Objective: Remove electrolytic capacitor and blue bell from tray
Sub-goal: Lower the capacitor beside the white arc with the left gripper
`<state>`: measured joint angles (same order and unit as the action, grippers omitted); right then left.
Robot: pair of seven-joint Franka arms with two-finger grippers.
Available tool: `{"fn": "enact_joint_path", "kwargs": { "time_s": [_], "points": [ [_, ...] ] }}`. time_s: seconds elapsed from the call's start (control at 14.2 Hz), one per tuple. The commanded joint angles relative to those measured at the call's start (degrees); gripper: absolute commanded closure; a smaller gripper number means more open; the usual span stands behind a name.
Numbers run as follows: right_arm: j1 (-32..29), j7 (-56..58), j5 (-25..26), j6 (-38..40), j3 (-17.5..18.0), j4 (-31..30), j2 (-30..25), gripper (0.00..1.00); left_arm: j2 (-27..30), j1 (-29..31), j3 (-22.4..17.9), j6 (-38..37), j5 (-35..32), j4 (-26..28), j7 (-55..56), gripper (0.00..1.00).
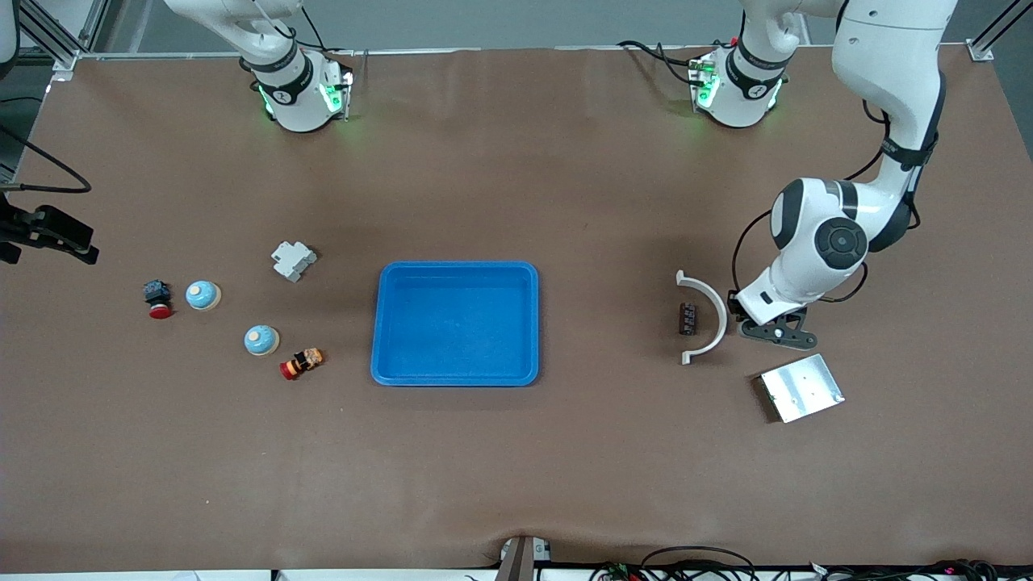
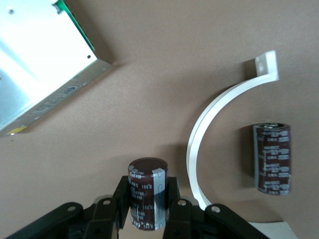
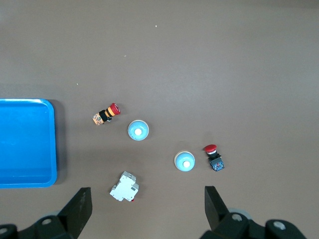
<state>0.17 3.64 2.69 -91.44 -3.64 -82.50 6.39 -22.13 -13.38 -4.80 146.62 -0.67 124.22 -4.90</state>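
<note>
My left gripper (image 1: 773, 331) is low at the table beside a white curved bracket (image 1: 704, 316), toward the left arm's end. In the left wrist view it (image 2: 147, 200) is shut on a dark brown capacitor (image 2: 146, 174), with a finger on each side. A second capacitor (image 1: 687, 318) lies inside the bracket's curve and also shows in the left wrist view (image 2: 271, 158). Two blue bells (image 1: 202, 294) (image 1: 261, 340) sit toward the right arm's end. My right gripper (image 3: 147, 209) is open and empty, high over that end; its fingers show at the left edge of the front view. The blue tray (image 1: 379, 323) is empty.
A silver metal box (image 1: 799, 387) lies nearer the camera than my left gripper. A white circuit breaker (image 1: 293, 261) and two red push buttons (image 1: 158, 298) (image 1: 302, 363) lie around the bells. My black right gripper (image 1: 48, 230) juts in over the table's edge.
</note>
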Motion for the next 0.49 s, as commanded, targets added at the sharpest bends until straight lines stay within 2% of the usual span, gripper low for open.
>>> {"fn": "enact_joint_path", "kwargs": {
  "time_s": [0.0,0.42],
  "points": [
    [-0.3,-0.1,0.6,0.7,0.3,0.3,-0.4,0.0,-0.9,0.8,0.0,2.3,-0.2,0.8,-1.5,1.0],
    [-0.4,0.0,0.7,0.7,0.2,0.3,-0.4,0.0,-2.9,2.4,0.0,3.1,-0.2,1.2,-2.8,1.0]
  ]
}}
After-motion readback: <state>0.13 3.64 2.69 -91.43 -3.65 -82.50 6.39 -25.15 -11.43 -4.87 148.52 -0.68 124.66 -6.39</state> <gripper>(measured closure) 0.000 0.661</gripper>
